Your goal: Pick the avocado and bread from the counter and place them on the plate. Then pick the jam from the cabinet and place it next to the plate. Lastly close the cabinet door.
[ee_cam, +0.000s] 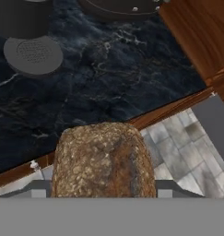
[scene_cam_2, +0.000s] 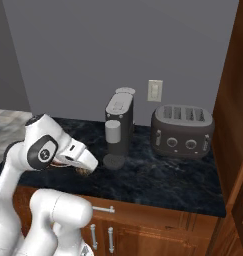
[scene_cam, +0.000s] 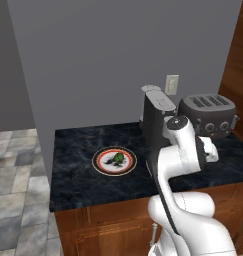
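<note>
The small dark-green round avocado (scene_cam: pixel 118 158) sits in the middle of the round white plate with the red-orange and black ring (scene_cam: pixel 100 161). The plate lies flat on the black marble-look counter with pale veins (scene_cam: pixel 78 150), toward its left part in the left base view. Behind the plate and to its right stands a tall dark grey coffee machine (scene_cam: pixel 156 118), and beside that a wide dark grey toaster with four slots and round knobs (scene_cam: pixel 208 115). A white wall switch plate (scene_cam: pixel 172 84) is on the grey wall (scene_cam: pixel 118 55) behind them. At the far right edge is the tall reddish-brown wooden cabinet (scene_cam_2: pixel 233 110). In the hand view, a rough brown crusty lump of bread (ee_cam: pixel 104 161) sits right at the bottom, between the two sides of the gripper (ee_cam: pixel 104 190), up above the front edge of the counter, with grey floor tiles (ee_cam: pixel 187 138) showing below. The fingers look like they are pinching the bread from both sides, though the tips themselves are mostly hidden behind it. In the right base view, a bit of brown bread peeks out under the white hand, near the round base of the coffee machine.
</note>
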Controlling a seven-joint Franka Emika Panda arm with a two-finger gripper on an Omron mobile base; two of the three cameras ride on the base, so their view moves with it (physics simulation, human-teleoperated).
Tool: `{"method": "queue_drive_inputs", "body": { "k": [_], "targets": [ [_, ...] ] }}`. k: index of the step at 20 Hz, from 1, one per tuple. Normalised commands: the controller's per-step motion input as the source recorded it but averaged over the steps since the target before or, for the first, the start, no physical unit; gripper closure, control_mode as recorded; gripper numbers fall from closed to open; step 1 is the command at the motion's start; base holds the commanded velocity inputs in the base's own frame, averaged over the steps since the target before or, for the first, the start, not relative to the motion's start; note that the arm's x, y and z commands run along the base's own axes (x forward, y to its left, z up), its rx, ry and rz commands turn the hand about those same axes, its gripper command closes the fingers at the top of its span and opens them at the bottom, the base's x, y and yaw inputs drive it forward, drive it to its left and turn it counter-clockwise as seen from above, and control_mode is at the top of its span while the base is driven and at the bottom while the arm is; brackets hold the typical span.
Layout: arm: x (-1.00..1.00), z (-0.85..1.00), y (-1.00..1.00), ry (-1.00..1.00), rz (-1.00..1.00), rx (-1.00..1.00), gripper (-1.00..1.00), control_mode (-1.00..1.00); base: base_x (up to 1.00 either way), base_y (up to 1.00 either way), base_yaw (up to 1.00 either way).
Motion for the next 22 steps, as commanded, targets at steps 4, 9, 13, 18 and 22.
{"method": "queue_drive_inputs", "body": {
  "k": [4, 9, 13, 18, 22],
  "targets": [
    [0.13, 0.00, 0.41, -0.09, 0.03, 0.09, 1.00, -1.00, 0.00, 0.00, 0.00],
    [0.20, 0.00, 0.25, -0.11, 0.16, 0.20, 1.00, -1.00, 0.00, 0.00, 0.00],
    [0.20, 0.00, 0.11, -0.03, 0.21, 0.21, 1.00, -1.00, 0.00, 0.00, 0.00],
    [0.20, 0.00, 0.05, -0.04, 0.31, 0.13, 1.00, -1.00, 0.00, 0.00, 0.00],
    [0.20, 0.00, 0.26, -0.01, 0.26, 0.01, 1.00, -1.00, 0.00, 0.00, 0.00]
  ]
}}
